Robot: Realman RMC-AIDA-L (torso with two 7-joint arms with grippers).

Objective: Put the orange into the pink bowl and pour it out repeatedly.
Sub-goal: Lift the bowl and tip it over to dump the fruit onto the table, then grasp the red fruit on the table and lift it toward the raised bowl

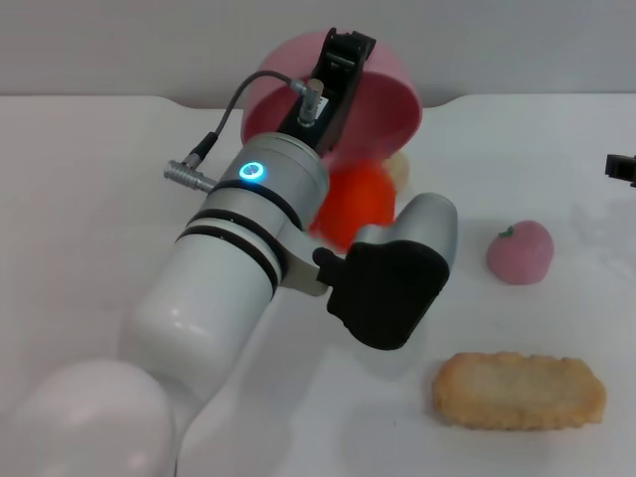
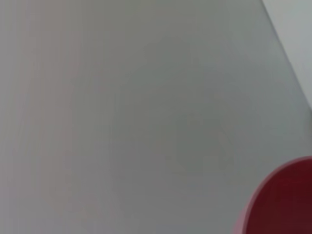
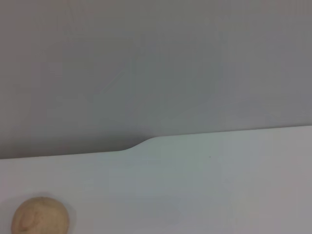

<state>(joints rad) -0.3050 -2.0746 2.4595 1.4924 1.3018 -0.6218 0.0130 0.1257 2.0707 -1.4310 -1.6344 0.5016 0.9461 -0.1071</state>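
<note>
Setting: robot test bench, lab-type. Evidence: plain white table with a notched far edge against a bare grey wall; toy props only, namely a pink peach-like fruit, a flat biscuit-like piece, a beige bun. No household furnishings visible.

A pink peach, an oblong biscuit and a beige bun lie on the white table.

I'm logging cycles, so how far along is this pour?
Mostly done: the pink bowl is tipped on its side, lifted by the left gripper, and the orange lies on the table below its mouth. Left: righting the bowl and refilling it. The right gripper waits at the edge.
</note>
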